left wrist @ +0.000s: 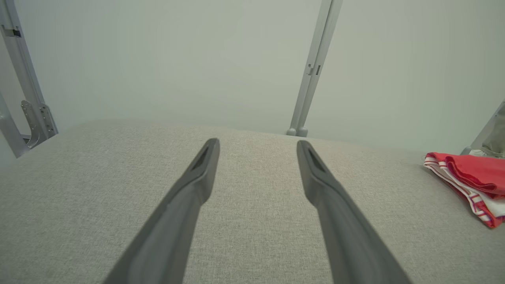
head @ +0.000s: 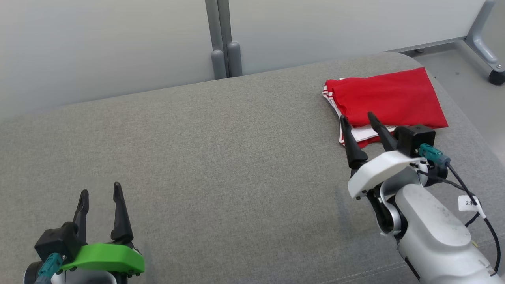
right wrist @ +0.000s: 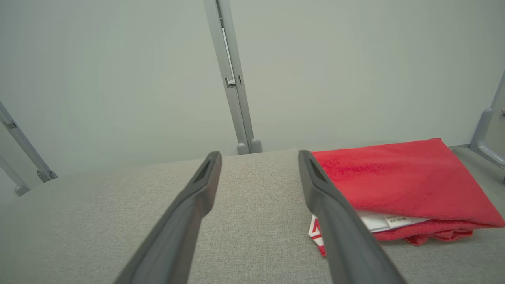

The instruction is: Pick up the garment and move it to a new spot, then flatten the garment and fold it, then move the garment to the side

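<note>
A: What sits closest to the robot?

B: The left gripper [head: 100,188], low at the near left. Its two dark fingers stand apart above the grey fabric surface [head: 221,150], with nothing between them.

A: And the other arm?

B: The right gripper [head: 357,116] reaches further out on the right side. Its fingers are spread as well and hold nothing. In the head view their tips overlap the near left corner of the garment [head: 388,96]; whether they touch it cannot be told.

A: Where does the garment lie?

B: At the far right of the surface, close to its rounded end and well apart from the left gripper. It is folded, with red on top. A white layer with a small label [right wrist: 396,219] and red-and-white striped trim shows along its near edge.

A: Beyond that?

B: A pale partition wall [head: 98,47] with a grey post [head: 221,39], and a strip of floor [head: 461,83] at the right.
</note>
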